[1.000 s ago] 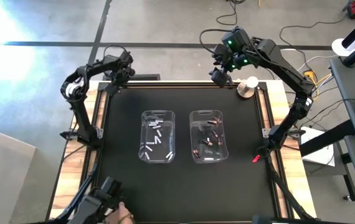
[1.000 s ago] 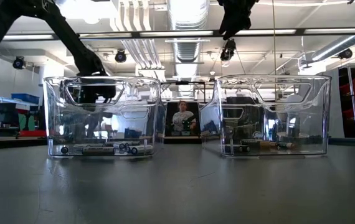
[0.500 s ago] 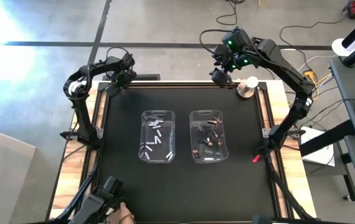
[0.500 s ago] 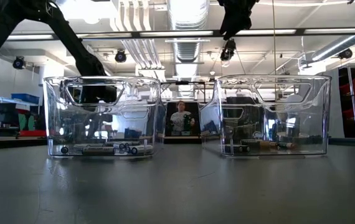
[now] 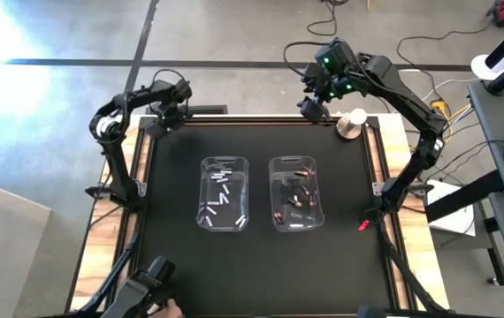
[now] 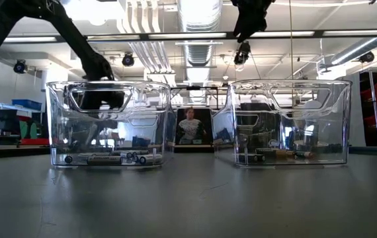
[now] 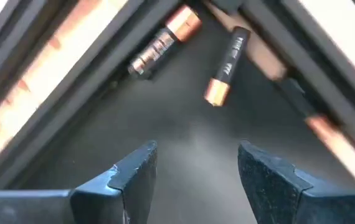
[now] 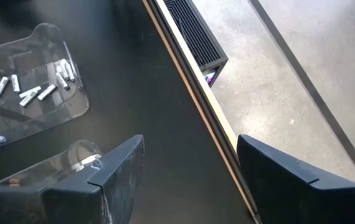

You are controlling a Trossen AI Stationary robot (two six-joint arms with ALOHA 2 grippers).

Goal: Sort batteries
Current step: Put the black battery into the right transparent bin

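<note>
High view: I see the left gripper (image 5: 169, 113) at the mat's far left corner, the right gripper (image 5: 310, 108) raised at the far edge, and batteries (image 5: 224, 196) in the two bins (image 5: 297, 221).

Low view: batteries lie on both bin floors.

Left wrist view: my fingers (image 7: 134, 171) are spread and empty; two copper-ended batteries (image 7: 222, 67) lie just ahead.

Right wrist view: fingers (image 8: 120, 163) apart, holding nothing.
</note>
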